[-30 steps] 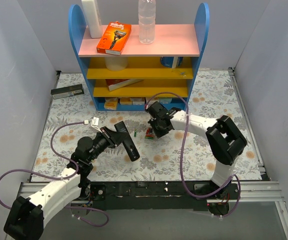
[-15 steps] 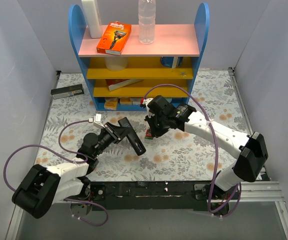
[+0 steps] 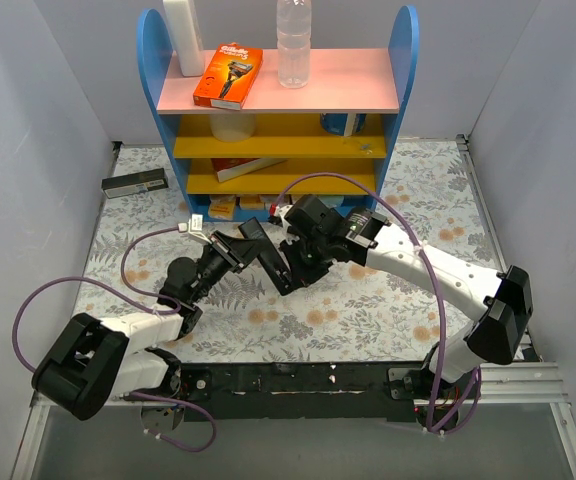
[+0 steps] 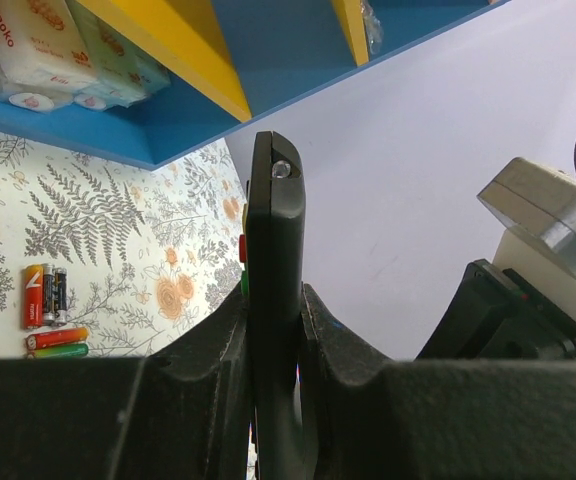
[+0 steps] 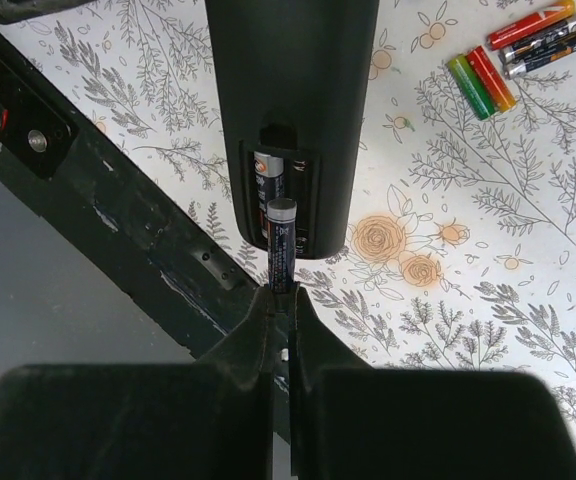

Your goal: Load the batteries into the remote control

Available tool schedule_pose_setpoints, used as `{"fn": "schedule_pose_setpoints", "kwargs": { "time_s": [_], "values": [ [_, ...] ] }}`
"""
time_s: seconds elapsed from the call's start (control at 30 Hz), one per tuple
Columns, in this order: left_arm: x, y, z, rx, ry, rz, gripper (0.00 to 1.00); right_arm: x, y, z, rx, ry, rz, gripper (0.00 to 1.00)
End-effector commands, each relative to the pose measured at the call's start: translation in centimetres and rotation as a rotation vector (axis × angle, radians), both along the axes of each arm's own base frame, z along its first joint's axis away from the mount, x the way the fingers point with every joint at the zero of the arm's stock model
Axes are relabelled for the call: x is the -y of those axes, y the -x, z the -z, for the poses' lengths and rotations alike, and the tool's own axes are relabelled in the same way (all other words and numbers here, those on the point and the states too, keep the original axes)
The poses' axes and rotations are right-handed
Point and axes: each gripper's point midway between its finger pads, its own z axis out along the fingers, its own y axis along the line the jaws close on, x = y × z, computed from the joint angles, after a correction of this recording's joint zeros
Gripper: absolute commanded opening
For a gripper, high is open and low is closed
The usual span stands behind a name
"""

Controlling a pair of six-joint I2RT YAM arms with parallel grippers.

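**Top view:** remote control held off the mat in front of the blue shelf. My left gripper and right gripper meet at it.

**Left wrist:** my fingers are clamped on the remote's flat faces. I judge it light, stiff and slick.

**Right wrist:** my fingers pinch a dark battery by its rear, tip at the open compartment. It looks small, rigid and slippery. Spare batteries lie on the mat toward the shelf.

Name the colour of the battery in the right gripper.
Dark battery, silver cap; right wrist view.
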Motion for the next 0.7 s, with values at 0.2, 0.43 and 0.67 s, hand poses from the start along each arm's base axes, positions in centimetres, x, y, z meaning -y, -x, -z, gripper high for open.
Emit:
{"fn": "schedule_pose_setpoints", "kwargs": {
  "time_s": [0.2, 0.43, 0.67],
  "values": [
    [0.1, -0.4, -2.6, 0.064, 0.047, 0.000, 0.00, -0.7, 0.5, -0.6, -0.050, 0.015, 0.010, 0.01],
    [-0.1, -0.3, -2.0, 0.027, 0.062, -0.022, 0.00, -0.6, -0.5, -0.1, -0.041, 0.070, 0.058, 0.01],
    [0.0, -0.3, -1.7, -0.016, 0.078, -0.050, 0.00, -0.5, -1.1, 0.2, -0.035, 0.106, 0.093, 0.01]
  ]
}}
